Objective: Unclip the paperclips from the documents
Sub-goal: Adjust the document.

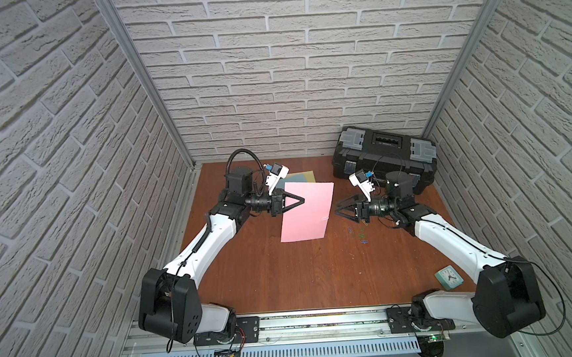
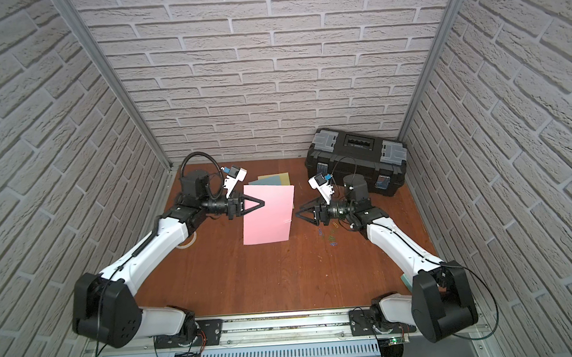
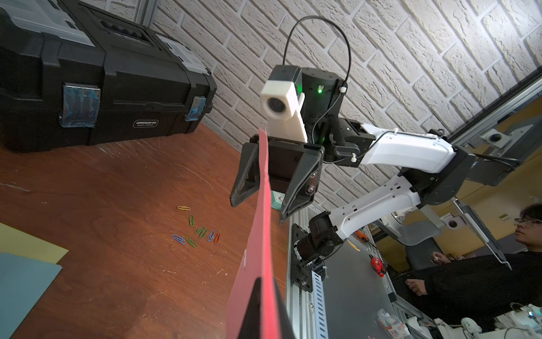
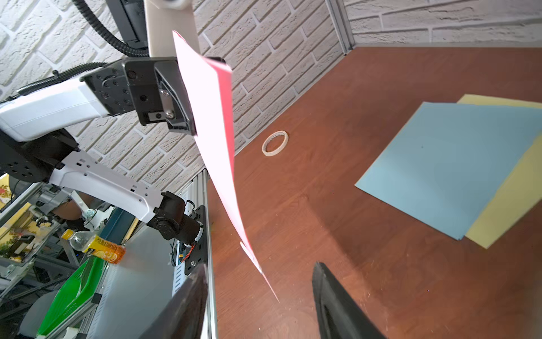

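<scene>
Left gripper (image 1: 302, 199) clamps pink sheet (image 1: 310, 224) — my right gripper (image 1: 337, 210) gapes empty near loose paperclips (image 1: 359, 232); next, pinch the sheet itself, let left regrip.

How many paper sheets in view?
3. Pink sheet held up by the left gripper; light blue sheet lies on the yellow sheet, flat on the table. Others may hide beneath.

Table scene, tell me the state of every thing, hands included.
left hand: shut on pink sheet
right hand: open, empty
pink sheet: held off the table
blue sheet: flat, overlapping yellow sheet
yellow sheet: flat, partly covered
paperclips: loose on table
toolbox: lid closed
</scene>
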